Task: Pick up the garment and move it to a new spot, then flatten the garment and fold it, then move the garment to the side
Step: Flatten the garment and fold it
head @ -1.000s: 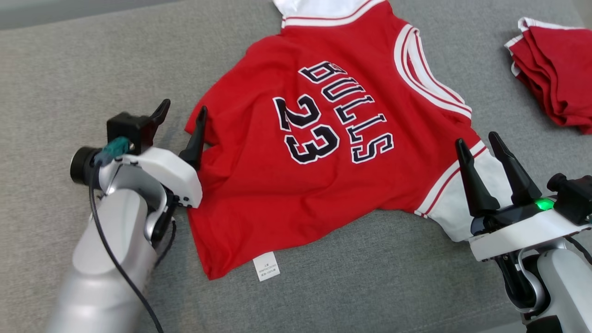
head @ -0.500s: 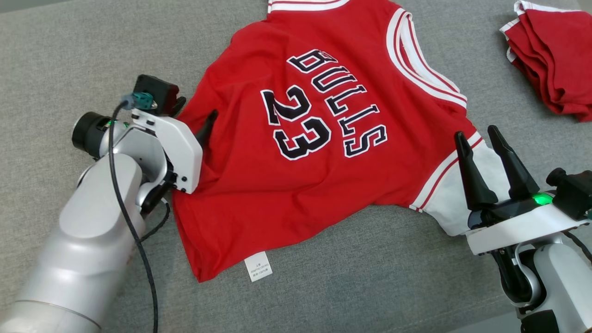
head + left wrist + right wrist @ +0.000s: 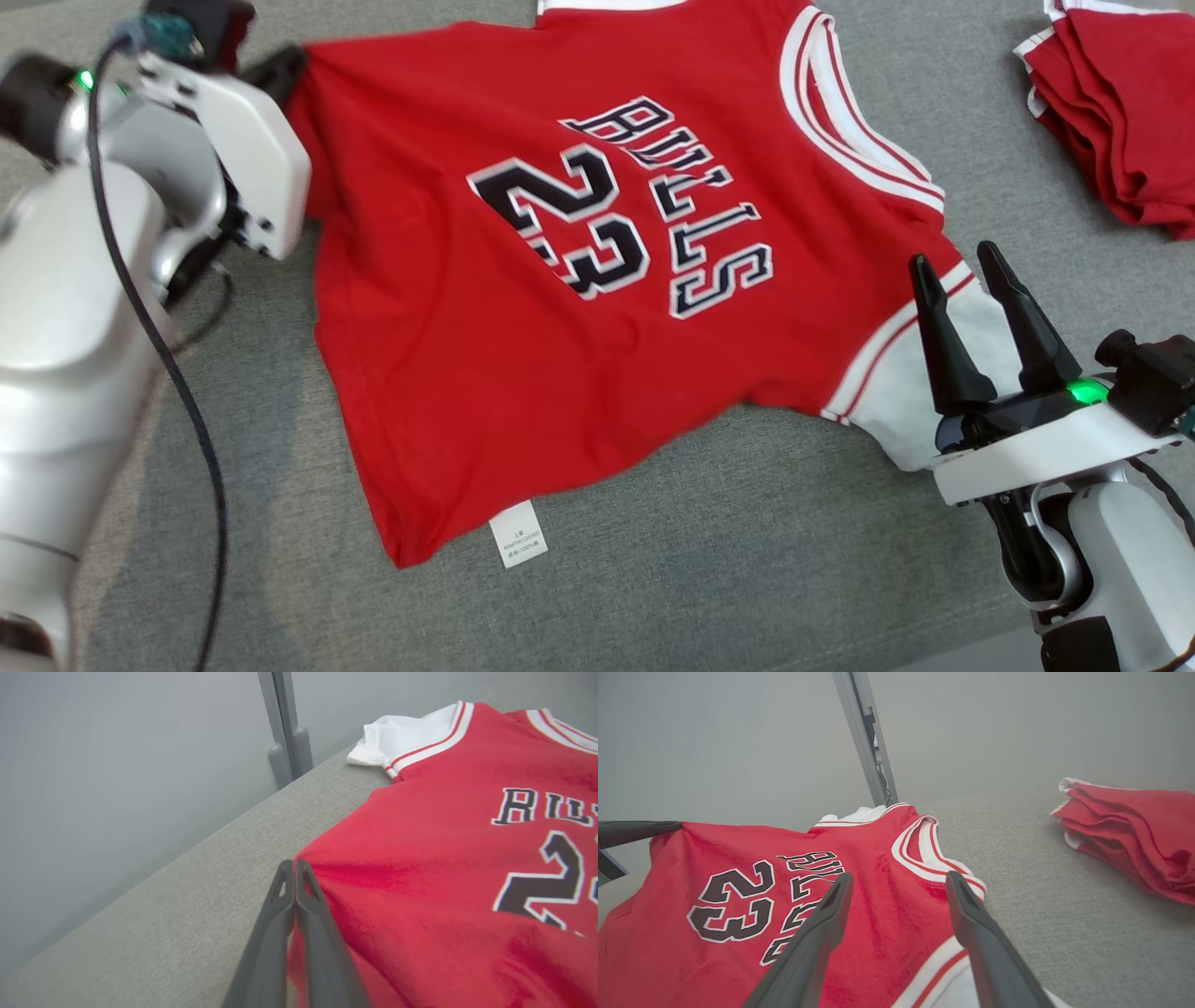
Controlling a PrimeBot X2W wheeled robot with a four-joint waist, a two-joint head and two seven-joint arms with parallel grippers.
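The garment (image 3: 523,355) is a red jersey with navy "BULLS 23" lettering, white sleeves and a small white tag (image 3: 518,546), spread on the grey surface. My left gripper (image 3: 280,70) is shut on its left hem corner and holds that corner lifted. In the left wrist view the two fingers (image 3: 292,896) press together on the red cloth (image 3: 444,882). My right gripper (image 3: 971,299) stands open above the white right sleeve (image 3: 934,411), with nothing between its fingers (image 3: 822,924). The right wrist view shows the garment (image 3: 761,914) pulled up at its far left.
A second folded red garment (image 3: 1120,121) lies at the back right, also seen in the right wrist view as a stack (image 3: 1134,830). The grey padded surface (image 3: 747,579) ends at a far edge with a grey post (image 3: 285,728) behind it.
My left gripper closed on the garment's left edge and rose up and away, stretching the cloth. The right gripper stayed open over the sleeve.
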